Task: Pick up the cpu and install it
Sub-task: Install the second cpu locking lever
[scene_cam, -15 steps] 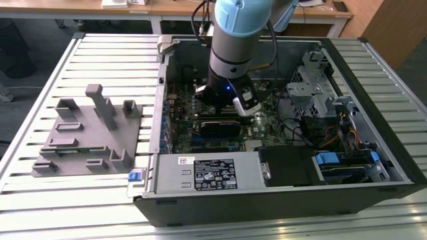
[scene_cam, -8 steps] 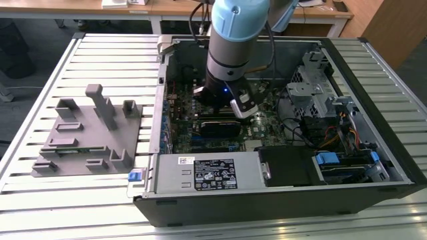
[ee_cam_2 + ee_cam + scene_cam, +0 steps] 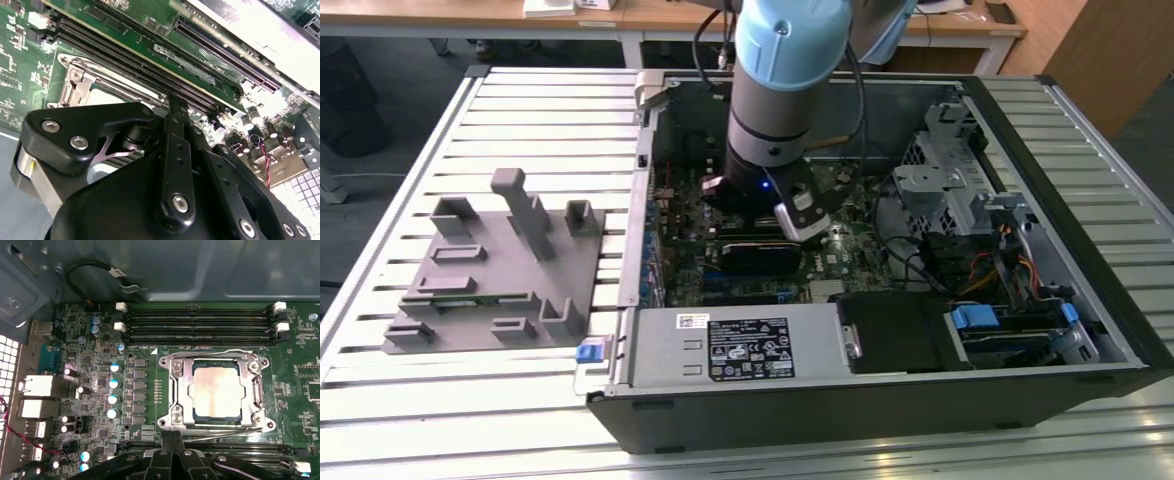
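The cpu (image 3: 216, 392), a thin, stiff, light chip with fragile contacts, lies seated in the motherboard socket (image 3: 172, 395) under its metal frame. The gripper (image 3: 172, 440) hovers just beside it, jaws pressed together, holding nothing. Best held by its edges.

Arm (image 3: 781, 70): pale blue and silver-grey cylindrical segments, black cable alongside. Gripper (image 3: 172, 150): matte black linkage plates fastened with silver screws.
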You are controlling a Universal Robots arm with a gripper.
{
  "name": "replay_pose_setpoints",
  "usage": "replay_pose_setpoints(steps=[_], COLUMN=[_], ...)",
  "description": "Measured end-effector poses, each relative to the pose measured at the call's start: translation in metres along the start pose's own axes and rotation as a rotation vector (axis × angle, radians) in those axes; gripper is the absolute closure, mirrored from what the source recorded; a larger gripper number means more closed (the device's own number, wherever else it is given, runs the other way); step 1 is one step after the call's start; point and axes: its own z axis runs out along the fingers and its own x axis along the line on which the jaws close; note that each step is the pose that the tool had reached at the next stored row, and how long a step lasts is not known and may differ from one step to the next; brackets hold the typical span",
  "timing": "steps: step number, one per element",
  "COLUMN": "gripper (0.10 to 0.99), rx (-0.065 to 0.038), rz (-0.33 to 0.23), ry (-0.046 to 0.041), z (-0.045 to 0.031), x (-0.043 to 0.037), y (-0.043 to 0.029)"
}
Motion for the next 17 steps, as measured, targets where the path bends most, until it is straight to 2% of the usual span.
replay_pose_setpoints(steps=[12,17], gripper=[0.980,0.980], rx=[-0.027,-0.033], rz=[-0.001,-0.001], ry=[0.0004,0.0004], z=[0.0063,0.0069], x=[0.0008,0.0026], y=[-0.0015,-0.0010])
